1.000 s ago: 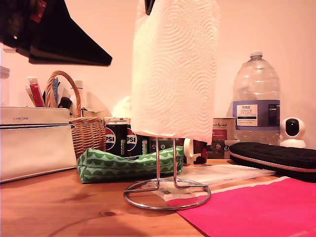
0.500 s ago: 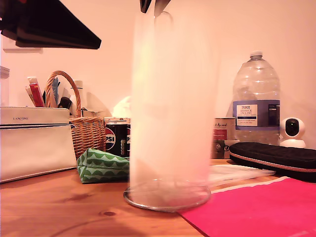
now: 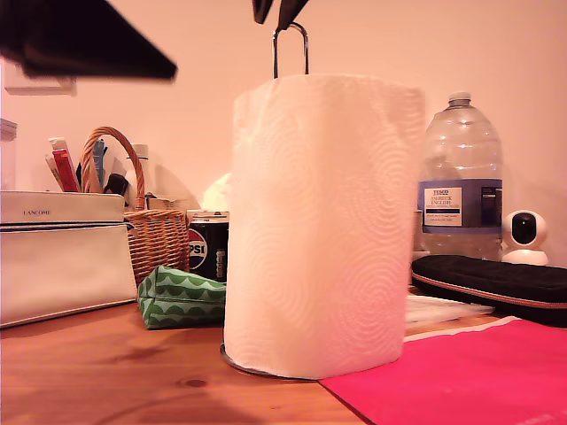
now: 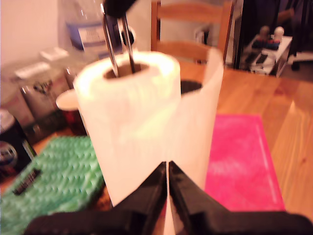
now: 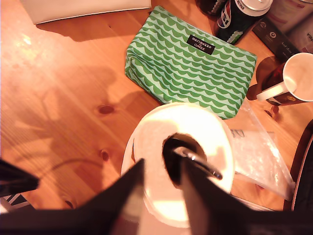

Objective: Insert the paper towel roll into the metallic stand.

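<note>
The white embossed paper towel roll point(image 3: 323, 230) stands upright on the metallic stand, whose chrome loop point(image 3: 291, 49) pokes out of the core. A sliver of the ring base point(image 3: 232, 359) shows under the roll. My second gripper point(image 5: 161, 196) hangs open straight above the roll point(image 5: 146, 147), its fingers either side of the loop top point(image 5: 200, 164); its tips point(image 3: 275, 11) sit at the exterior view's top edge. My first gripper point(image 4: 167, 171) is shut beside the roll point(image 4: 127, 122), in front of a loose sheet point(image 4: 205, 107). Its dark arm point(image 3: 89, 44) fills the exterior view's upper left.
A green patterned pouch point(image 3: 182, 297), Pepsi cans point(image 3: 205, 248), a wicker basket point(image 3: 155, 239) and a white bag point(image 3: 62, 252) lie behind on the exterior view's left. A water bottle point(image 3: 459, 177), black case point(image 3: 492, 279) and pink mat point(image 3: 461, 372) are on its right. A mug point(image 5: 293, 78) stands near.
The roll dropped from high over the stand, where the second gripper held it, down the loop onto the ring base. The second gripper let go and stays above.
</note>
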You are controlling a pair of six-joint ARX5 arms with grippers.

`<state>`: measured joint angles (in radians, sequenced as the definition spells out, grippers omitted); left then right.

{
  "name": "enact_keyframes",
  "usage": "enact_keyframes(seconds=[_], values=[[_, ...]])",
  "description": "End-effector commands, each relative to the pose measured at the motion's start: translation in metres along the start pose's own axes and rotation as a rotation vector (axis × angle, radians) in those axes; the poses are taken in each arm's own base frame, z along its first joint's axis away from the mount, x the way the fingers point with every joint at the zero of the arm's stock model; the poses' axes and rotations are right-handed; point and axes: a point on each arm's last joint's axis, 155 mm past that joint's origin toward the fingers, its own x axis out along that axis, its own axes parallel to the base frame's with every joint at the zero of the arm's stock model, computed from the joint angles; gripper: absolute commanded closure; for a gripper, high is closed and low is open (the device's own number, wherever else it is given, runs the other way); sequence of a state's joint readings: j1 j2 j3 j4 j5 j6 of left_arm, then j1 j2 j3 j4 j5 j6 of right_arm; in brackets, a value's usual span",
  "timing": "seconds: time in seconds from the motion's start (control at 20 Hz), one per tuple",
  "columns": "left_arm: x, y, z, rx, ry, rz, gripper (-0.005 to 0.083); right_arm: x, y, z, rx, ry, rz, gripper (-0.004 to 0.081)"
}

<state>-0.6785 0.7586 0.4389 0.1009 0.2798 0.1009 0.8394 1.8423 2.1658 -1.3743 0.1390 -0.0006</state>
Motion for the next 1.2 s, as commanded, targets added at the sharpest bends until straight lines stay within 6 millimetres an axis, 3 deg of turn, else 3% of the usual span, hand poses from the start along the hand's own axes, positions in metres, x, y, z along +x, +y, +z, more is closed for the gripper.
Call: enact_keyframes(seconds=[0.0, 0.25, 0.55, 0.95, 1.15], values=[[-0.004, 0.000, 0.005, 0.012, -0.025, 0.006, 0.0797, -0.018, -0.001, 0.003, 0.001, -0.045, 0.000, 0.0787], [-0.011, -0.002, 0.015, 0.022, -0.063, 0.005, 0.0797, -0.045, -0.005, 0.021, 0.024, -0.160, 0.001, 0.0780], [-0.016, 0.003, 0.022, 0.027, -0.086, 0.027, 0.0797, -0.054, -0.016, 0.053, 0.040, -0.292, -0.050, 0.0780], [-0.025, 0.040, 0.016, 0.000, -0.076, 0.119, 0.0797, -0.052, -0.043, 0.067, 0.054, -0.363, -0.105, 0.0780], [-0.032, 0.056, 0.015, -0.014, -0.079, 0.140, 0.0797, -0.040, -0.059, 0.061, 0.082, -0.406, -0.134, 0.0780]])
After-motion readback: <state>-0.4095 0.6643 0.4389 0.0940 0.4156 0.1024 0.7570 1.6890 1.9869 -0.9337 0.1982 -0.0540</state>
